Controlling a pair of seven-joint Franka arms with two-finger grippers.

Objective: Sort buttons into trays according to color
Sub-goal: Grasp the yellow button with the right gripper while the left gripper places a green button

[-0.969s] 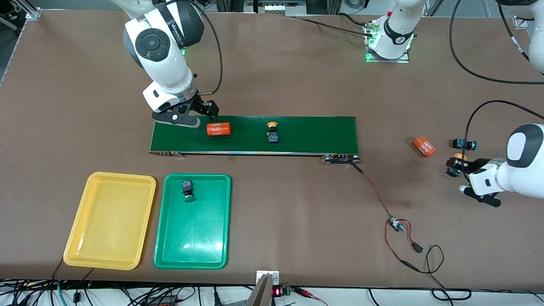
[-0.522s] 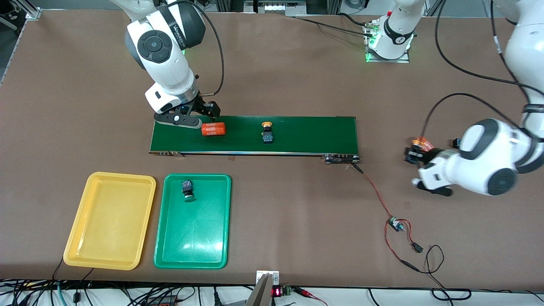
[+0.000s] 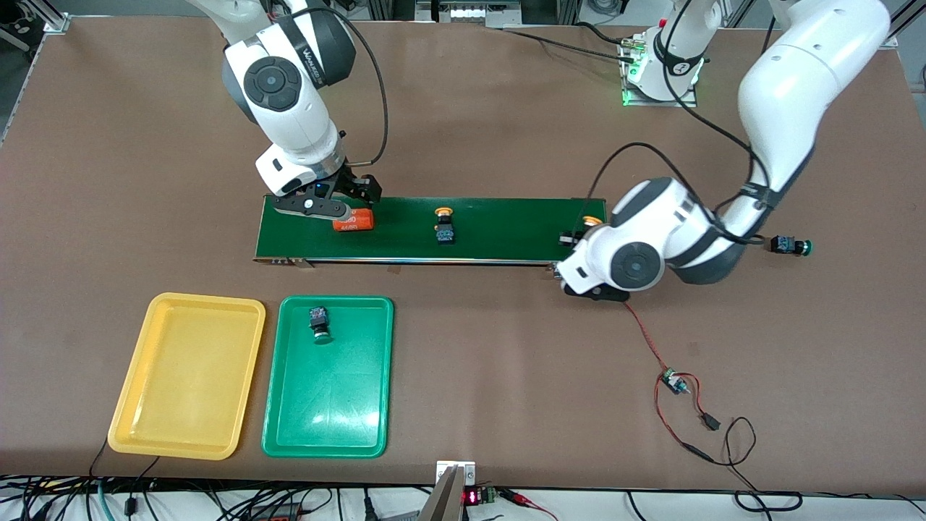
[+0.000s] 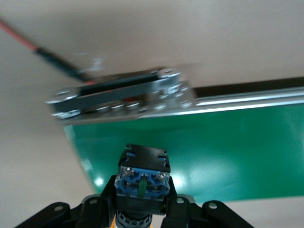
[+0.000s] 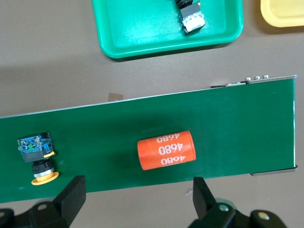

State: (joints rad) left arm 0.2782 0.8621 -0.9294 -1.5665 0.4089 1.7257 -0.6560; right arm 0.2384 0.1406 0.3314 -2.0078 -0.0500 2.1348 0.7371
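Left wrist view: left gripper [image 4: 142, 216] fingers clench a yellow-capped button [image 4: 142, 176] over the conveyor belt [image 4: 228, 147]; it may tip when released there. Right gripper [image 3: 340, 199] hovers spread over that belt's orange cylinder [image 3: 353, 221].

The orange cylinder [image 5: 166, 150] lying on the green belt [image 5: 237, 128] is showing "4680" printed in white, repeated in rows along its side; the front view [image 3: 353, 221] is showing the same number partly covered. The right arm's upper joint [image 3: 312, 52] is carrying white lettering too small to read.
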